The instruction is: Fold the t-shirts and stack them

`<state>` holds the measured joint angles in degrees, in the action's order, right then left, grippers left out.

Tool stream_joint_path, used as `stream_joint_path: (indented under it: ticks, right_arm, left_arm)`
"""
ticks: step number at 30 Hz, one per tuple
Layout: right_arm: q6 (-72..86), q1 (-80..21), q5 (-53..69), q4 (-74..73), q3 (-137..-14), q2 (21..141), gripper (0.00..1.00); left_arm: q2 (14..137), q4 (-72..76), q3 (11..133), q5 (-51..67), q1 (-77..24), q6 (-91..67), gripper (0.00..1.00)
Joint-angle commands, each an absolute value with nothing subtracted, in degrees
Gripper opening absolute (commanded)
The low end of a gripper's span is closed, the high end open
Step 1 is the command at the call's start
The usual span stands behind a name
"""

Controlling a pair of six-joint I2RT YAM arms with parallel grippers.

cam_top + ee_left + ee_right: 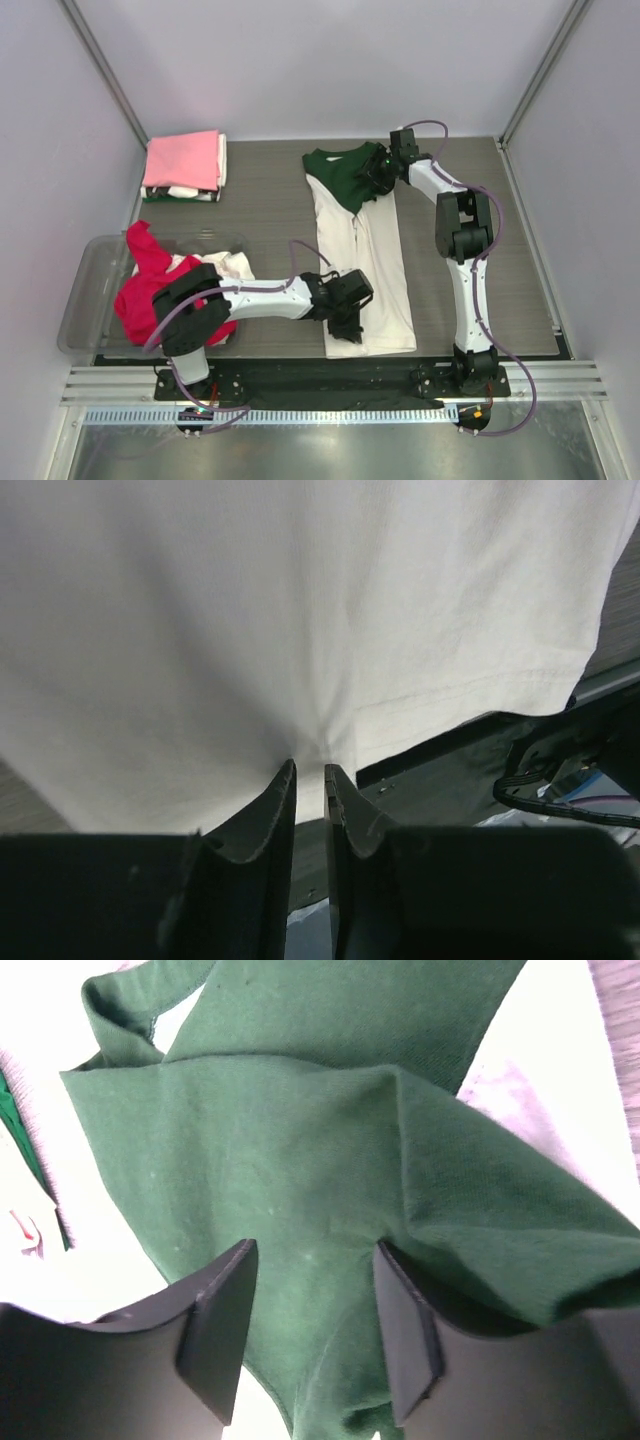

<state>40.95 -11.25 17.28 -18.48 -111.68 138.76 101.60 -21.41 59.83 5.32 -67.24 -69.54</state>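
Cream-white tee (368, 265) lies as a long strip down the middle of the bench (500, 260), with its dark green sleeves and collar bunched at its far end; left pincer (310, 770) is all but closed, just letting go of the near hem; right pincer (315, 1250) stands spread, straddling green cloth without clamping it; mid-fold, by the look of it; next, the right must draw away, then the ends must be brought together; pale pink tee (183, 160) sits folded far-left; no writing readable.
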Motion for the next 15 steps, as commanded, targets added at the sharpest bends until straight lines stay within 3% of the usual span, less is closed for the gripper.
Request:
stream_joint_path:
  ticks: [1, 7, 12, 15]
  right_arm:
    - [40.5, -10.8, 14.9, -23.4, -113.2, 139.8, 0.58]
    - [41.2, -11.6, 18.6, -23.4, -116.2, 129.4, 0.68]
    - [41.1, -11.7, 17.7, -23.4, -109.7, 115.3, 0.72]
    - [40.5, -11.6, 15.9, -23.4, -99.3, 103.4, 0.73]
  left_arm:
    - [94.0, -32.8, 64.3, 0.7, -67.4, -65.3, 0.18]
    - [79.2, -40.1, 79.1, -5.1, -67.4, -60.5, 0.34]
    - [69.1, -23.9, 81.0, -0.5, -66.8, -63.3, 0.62]
    - [64.8, -8.1, 79.4, -0.4, -66.8, -67.7, 0.90]
